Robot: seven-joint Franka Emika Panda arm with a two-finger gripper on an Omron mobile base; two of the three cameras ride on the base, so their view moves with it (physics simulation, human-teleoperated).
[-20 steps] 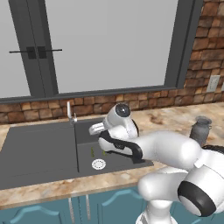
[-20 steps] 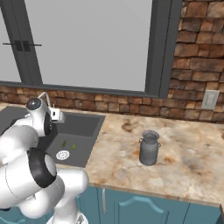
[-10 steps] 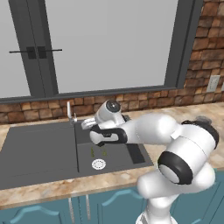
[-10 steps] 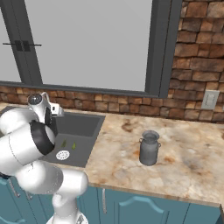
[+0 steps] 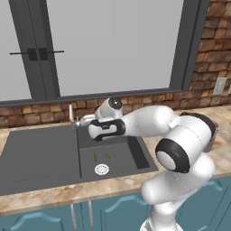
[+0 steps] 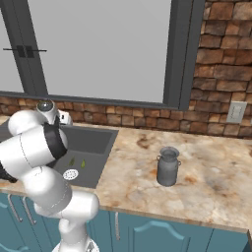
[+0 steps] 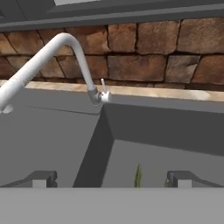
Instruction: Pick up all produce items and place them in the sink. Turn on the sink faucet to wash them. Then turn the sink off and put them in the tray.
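Two slender green produce items (image 5: 95,156) (image 5: 108,156) lie in the sink's (image 5: 40,153) deep basin, just behind the white round drain (image 5: 102,169). From the right they show as produce items (image 6: 72,161) (image 6: 83,163) beside the arm. The silver sink faucet (image 5: 71,115) stands at the sink's back edge. My gripper (image 5: 85,122) hovers open just right of it, above the basin, holding nothing. In the hand view the gripper (image 7: 111,181) faces the faucet (image 7: 74,48) and its small lever (image 7: 103,87), with one produce item (image 7: 138,175) between the fingertips (image 7: 41,179). No water runs. The tray is out of view.
A grey metal milk jug (image 6: 168,166) stands on the marble counter (image 6: 206,177) right of the sink. A brick wall (image 7: 144,43) and a window (image 5: 113,45) rise behind the sink. A wall outlet (image 6: 236,112) sits at the far right.
The arm has stretched out to the left and the hand has moved over the basin towards the faucet. The jaws have stayed open. The produce has not moved.
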